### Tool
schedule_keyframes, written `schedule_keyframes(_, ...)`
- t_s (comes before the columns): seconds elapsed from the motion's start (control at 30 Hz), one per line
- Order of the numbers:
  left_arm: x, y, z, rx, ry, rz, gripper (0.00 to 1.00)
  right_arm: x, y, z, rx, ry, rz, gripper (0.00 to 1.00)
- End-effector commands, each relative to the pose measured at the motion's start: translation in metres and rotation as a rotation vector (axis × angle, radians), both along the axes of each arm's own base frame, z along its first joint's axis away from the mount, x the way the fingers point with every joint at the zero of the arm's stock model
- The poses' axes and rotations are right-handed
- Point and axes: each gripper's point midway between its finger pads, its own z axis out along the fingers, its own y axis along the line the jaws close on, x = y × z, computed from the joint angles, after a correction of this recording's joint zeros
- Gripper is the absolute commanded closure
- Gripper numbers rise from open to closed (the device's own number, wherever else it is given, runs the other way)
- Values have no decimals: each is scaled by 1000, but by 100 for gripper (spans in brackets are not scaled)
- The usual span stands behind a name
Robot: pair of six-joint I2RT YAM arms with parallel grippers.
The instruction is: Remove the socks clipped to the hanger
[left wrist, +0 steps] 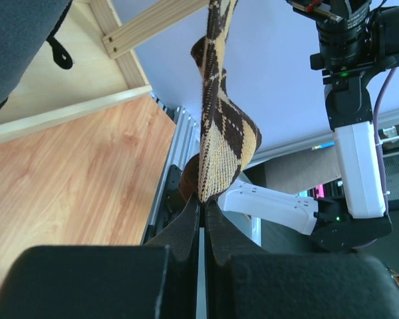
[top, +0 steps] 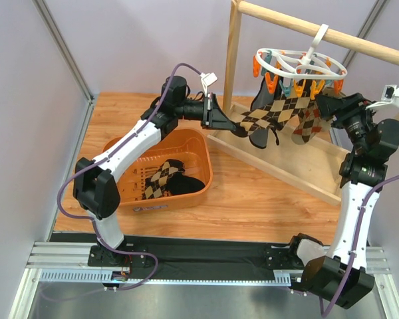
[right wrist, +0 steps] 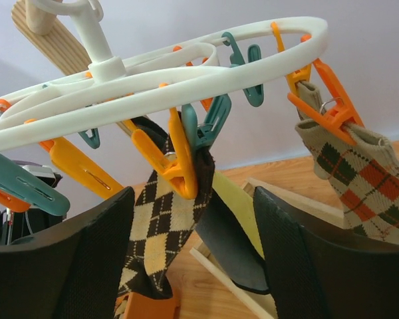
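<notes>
Wooden table (top: 266, 199), light brown, carries all the things. On its far right part stands a pale wooden rail frame (top: 234, 60). The hanger (top: 279, 61) hangs by its hook from the top rail of this frame. At the left side of the table sits an orange basket (top: 203, 169). Two loose socks (top: 165, 178) lie inside it, one with an argyle pattern and one black.

Under the white ring of the hanger the clipped socks (top: 289, 116) hang in a bunch, each one held at its top by a clip. One brown argyle sock (left wrist: 223, 133) is stretched from the hanger down to the left end effector (left wrist: 203, 212). The jaws of this end effector are pressed together on the lower end of that sock. In the top view it stands between the basket and the frame, above the table.

The right end effector (right wrist: 194, 199) is at the right side of the hanger. Its jaws stand wide apart and it has hold of nothing. Between its fingers is a yellow-orange clip (right wrist: 179, 166), which bites the cuff of a brown argyle fabric. I cannot tell if this is the same stretched sock. Just beside it a teal clip (right wrist: 209, 123) holds a black-and-yellow sock (right wrist: 233, 219). Further right an orange clip (right wrist: 329, 109) holds a tan argyle sock (right wrist: 362, 179).
</notes>
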Motion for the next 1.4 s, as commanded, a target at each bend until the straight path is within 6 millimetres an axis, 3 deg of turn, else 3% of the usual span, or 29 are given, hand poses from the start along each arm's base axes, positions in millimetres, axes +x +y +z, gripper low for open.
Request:
schedule_keyframes(0.0,-15,14,36,-45,-66,-24,100,-7,-3,17,28,-54,-45,32)
schedule_keyframes(0.1,-16,15,36,-46,-66,-31,100,-3,-11,13,57,-36,-93,57)
schedule_keyframes(0.2,-16,15,34,-44,-63,-33,100,0,-21,8,58,-9,-153,61)
schedule_keyframes(0.37,-18,16,35,-45,-64,-36,100,6,-21,8,37,-10,-146,59)
schedule_keyframes(0.7,-24,17,24,-59,-52,-38,100,29,-14,13,-33,-41,-78,45)
schedule_keyframes(0.93,-37,4,5,-36,-28,-66,100,25,0,21,-36,-112,-19,45)
schedule_keyframes(1.13,-42,-3,-3,-15,-28,-69,100,25,0,20,-40,-104,-16,40)
schedule_keyframes(1.37,-53,-4,-3,-14,-33,-85,100,36,-6,17,-25,-105,-25,45)
